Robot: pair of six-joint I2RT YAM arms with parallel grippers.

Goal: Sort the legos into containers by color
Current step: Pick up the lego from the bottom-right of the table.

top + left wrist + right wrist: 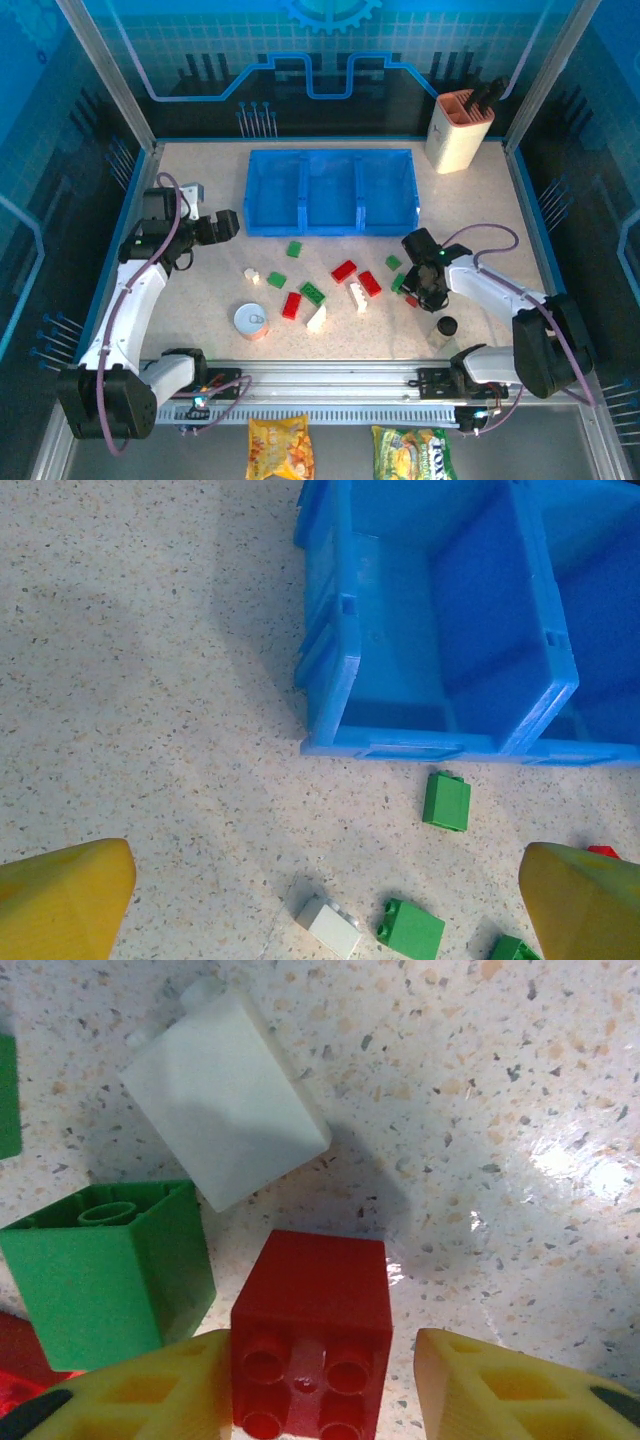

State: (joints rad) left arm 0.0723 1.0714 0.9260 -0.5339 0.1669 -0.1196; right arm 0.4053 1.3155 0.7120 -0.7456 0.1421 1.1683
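Nearest the bases, the right fingers (pixel 500 1390) sit low around a red brick (pixel 310 1310). One pad touches its side and the other stands just off it, so they are open and not yet gripping. Straddling it this way should let them lift it clear of the green brick (pixel 110 1270) and white brick (pixel 225 1110) just beside it. The other legos (pixel 344 270) lie scattered on the worktop (pixel 200 190). The left fingers (pixel 60 900) hang spread wide and empty, out of the way. Beyond, the tray (pixel 330 226) has nothing in its three compartments.
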